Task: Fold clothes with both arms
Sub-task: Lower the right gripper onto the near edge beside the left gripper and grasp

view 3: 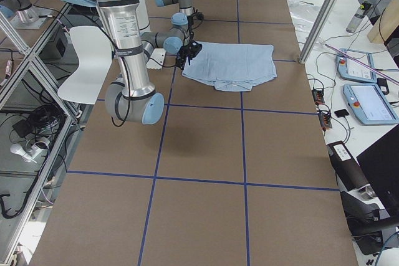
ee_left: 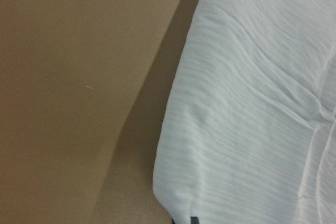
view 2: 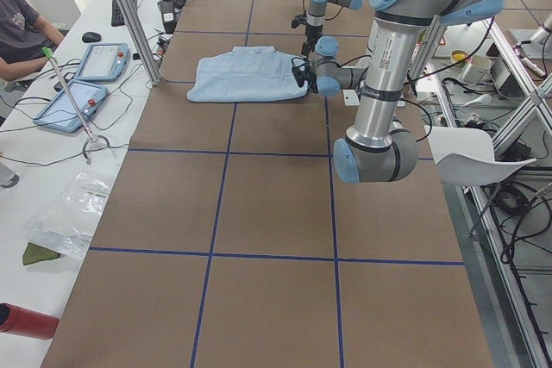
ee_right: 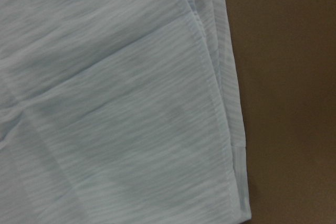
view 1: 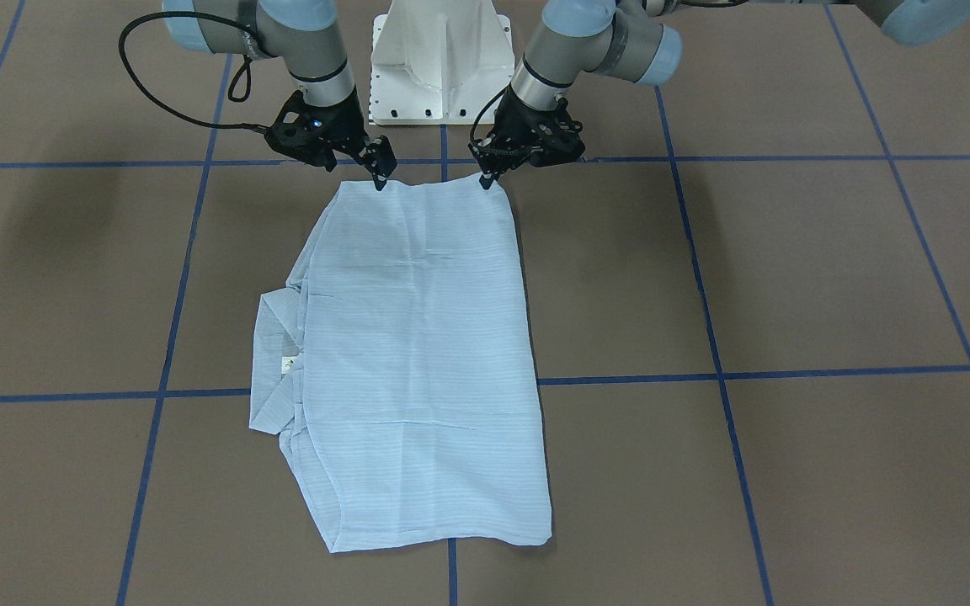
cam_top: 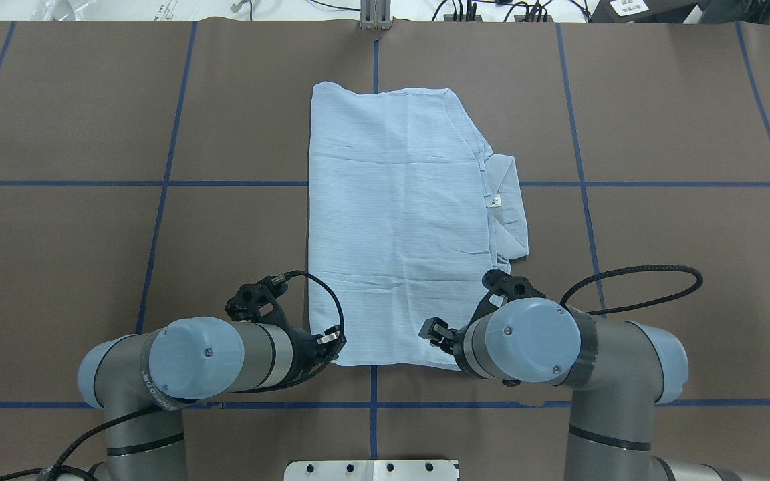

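The pale blue striped shirt [view 1: 418,353] lies flat on the brown table, folded into a long rectangle. Its collar [view 1: 270,370] and neck label [cam_top: 496,200] stick out on the robot's right side. My left gripper [view 1: 485,179] pinches the near corner of the shirt [cam_top: 398,220] on my left. My right gripper [view 1: 380,179] hovers open over the other near corner. Both sit low over the table surface, the left one's fingers together on the cloth. The left wrist view shows the shirt's corner [ee_left: 252,103] close up, and the right wrist view shows its hemmed edges [ee_right: 115,103].
The white pedestal base [view 1: 441,59] stands just behind the grippers. Blue tape lines [view 1: 620,379] divide the table into squares. A black cable [cam_top: 632,280] loops off the right arm. A side bench with tablets [view 2: 95,62] and a seated person [view 2: 21,28] lies beyond the far edge.
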You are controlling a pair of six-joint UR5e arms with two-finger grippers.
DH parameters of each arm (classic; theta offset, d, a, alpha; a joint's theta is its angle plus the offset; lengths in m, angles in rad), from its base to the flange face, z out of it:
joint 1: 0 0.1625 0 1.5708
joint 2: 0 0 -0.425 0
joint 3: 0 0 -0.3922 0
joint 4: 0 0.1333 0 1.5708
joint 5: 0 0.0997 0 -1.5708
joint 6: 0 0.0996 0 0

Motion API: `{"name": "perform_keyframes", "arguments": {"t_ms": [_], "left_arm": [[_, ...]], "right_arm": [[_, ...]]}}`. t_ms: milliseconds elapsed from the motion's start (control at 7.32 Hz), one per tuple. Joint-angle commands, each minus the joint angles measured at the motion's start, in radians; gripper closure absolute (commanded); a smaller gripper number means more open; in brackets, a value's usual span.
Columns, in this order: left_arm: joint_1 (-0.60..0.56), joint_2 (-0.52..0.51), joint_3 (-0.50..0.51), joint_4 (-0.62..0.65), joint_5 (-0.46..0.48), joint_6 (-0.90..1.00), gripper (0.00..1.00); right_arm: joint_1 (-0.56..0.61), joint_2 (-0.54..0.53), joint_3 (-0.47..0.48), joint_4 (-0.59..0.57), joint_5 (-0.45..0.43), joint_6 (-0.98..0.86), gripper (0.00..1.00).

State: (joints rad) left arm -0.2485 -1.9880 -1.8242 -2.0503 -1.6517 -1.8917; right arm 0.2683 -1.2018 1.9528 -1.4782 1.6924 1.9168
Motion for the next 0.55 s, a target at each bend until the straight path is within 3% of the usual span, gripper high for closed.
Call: {"name": "perform_keyframes", "arguments": {"t_ms": [0,410], "left_arm": [[0.0,0.0,0.0,-0.001,0.0,0.0,1.0],[0.0,0.0,0.002,-0.001,0.0,0.002,1.0]], "right_arm": [[0.002,0.015,-0.038,0.015,-0.008,0.069,0.0],[-0.004,0.05,-0.115,0.015,-0.007,0.116,0.0]]}}
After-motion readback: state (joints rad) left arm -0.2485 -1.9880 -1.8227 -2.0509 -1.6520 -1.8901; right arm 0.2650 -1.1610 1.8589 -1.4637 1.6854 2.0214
